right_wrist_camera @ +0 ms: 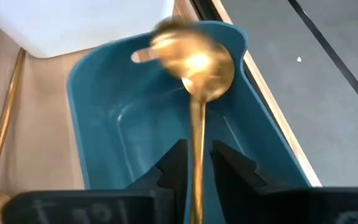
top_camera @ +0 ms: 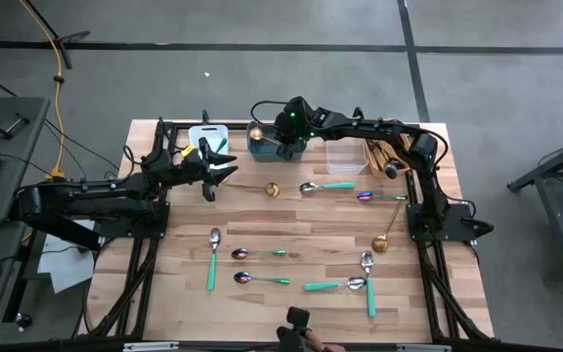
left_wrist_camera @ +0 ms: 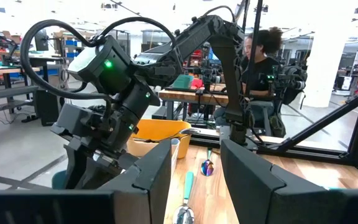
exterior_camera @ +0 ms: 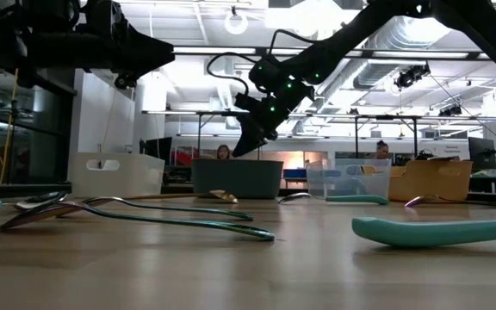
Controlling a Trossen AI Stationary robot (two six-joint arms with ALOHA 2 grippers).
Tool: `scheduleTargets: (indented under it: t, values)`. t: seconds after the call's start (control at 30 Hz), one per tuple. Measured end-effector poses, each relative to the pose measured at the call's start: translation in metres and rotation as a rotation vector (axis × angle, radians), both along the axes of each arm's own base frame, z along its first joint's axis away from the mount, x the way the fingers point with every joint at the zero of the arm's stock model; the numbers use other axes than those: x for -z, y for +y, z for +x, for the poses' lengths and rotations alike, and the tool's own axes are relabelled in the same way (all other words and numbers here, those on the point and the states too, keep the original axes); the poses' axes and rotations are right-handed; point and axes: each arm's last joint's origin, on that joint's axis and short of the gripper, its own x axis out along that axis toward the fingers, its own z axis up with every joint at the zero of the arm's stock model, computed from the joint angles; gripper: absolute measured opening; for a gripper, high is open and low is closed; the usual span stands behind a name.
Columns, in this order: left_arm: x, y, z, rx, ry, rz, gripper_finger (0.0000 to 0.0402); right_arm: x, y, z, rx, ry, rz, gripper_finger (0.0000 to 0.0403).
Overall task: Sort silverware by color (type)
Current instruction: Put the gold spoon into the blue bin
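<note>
My right gripper [top_camera: 283,147] [right_wrist_camera: 196,171] reaches from the right, over the teal bin [top_camera: 274,145] [right_wrist_camera: 104,124] at the far edge, opening to let go of a gold spoon [right_wrist_camera: 194,62]. My left gripper [top_camera: 225,166] [left_wrist_camera: 194,180] hovers open beside the white bin [top_camera: 207,137], touching nothing. On the wood lie a gold spoon [top_camera: 272,189], another gold one [top_camera: 384,240], teal-handled spoons [top_camera: 325,186] [top_camera: 213,256] [top_camera: 335,285] [top_camera: 368,279] and iridescent ones [top_camera: 374,198] [top_camera: 257,254] [top_camera: 260,281]. More gold pieces lie in the orange bin [top_camera: 384,156]. My right gripper is releasing the gold spoon's handle [right_wrist_camera: 196,149] from between its two fingers [right_wrist_camera: 174,168], which lie along it and slant down from above. The bowl [right_wrist_camera: 194,62] sticks out beyond the fingertips over the inside of the teal bin. Whether the bowl touches the bin's wall I cannot tell.
Four bins stand in a row at the far edge: white, teal, clear [top_camera: 345,156], orange. A second gold spoon's handle [right_wrist_camera: 5,112] lies on the table beside the teal bin. A person sits beyond the table [left_wrist_camera: 260,62]. Bare wood shows in the table's middle [top_camera: 321,230].
</note>
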Motion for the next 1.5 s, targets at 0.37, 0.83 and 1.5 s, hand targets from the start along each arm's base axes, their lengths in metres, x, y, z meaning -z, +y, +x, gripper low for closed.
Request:
scheduleTargets:
  t: [0.37, 0.83, 1.5]
  values:
    - [0.000, 0.000, 0.000, 0.000, 0.002, 0.000, 0.0133, -0.030, 0.008, -0.014, -0.009, 0.055, 0.000, 0.0135]
    - [0.005, 0.000, 0.000, 0.000, 0.046, -0.019, 0.0133, -0.022, 0.074, -0.040, -0.221, 0.199, 0.246, 0.0136]
    - [-0.003, 0.019, 0.049, -0.036, 0.528, -0.174, 0.0133, -0.060, 0.187, -0.152, -0.067, -0.310, 0.069, 0.0136]
